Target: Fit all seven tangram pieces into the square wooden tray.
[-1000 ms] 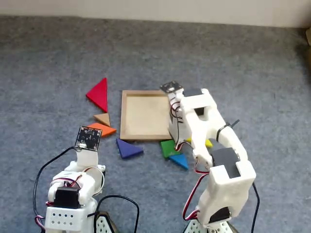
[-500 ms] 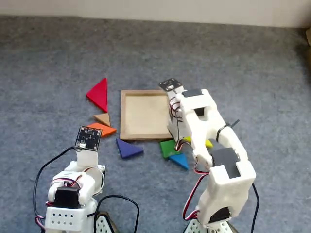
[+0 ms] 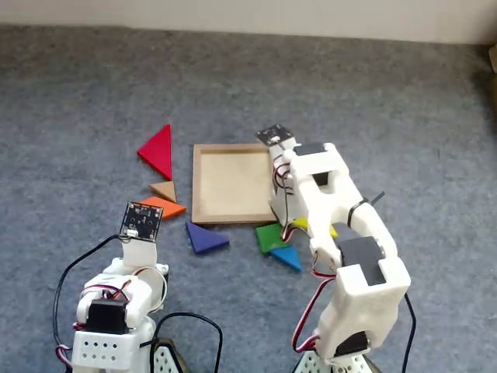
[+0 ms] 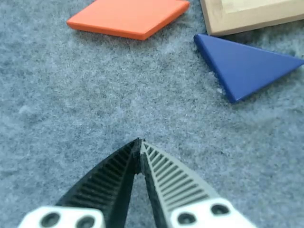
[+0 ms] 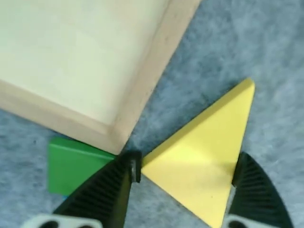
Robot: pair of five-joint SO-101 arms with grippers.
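The left gripper (image 4: 140, 144) hangs over the grey-carpeted desk (image 4: 61, 99), its fingers (image 4: 111, 175) pressed together at the tips. Ahead of them lie an orange parallelogram (image 4: 129, 17) and a blue triangle (image 4: 244, 64), the triangle just beside the wooden tray's (image 4: 251, 18) corner.

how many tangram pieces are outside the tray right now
7: red, tan and orange left of the tray; dark blue off its near-left corner; green and light blue off its near-right corner; yellow inside the open right gripper.
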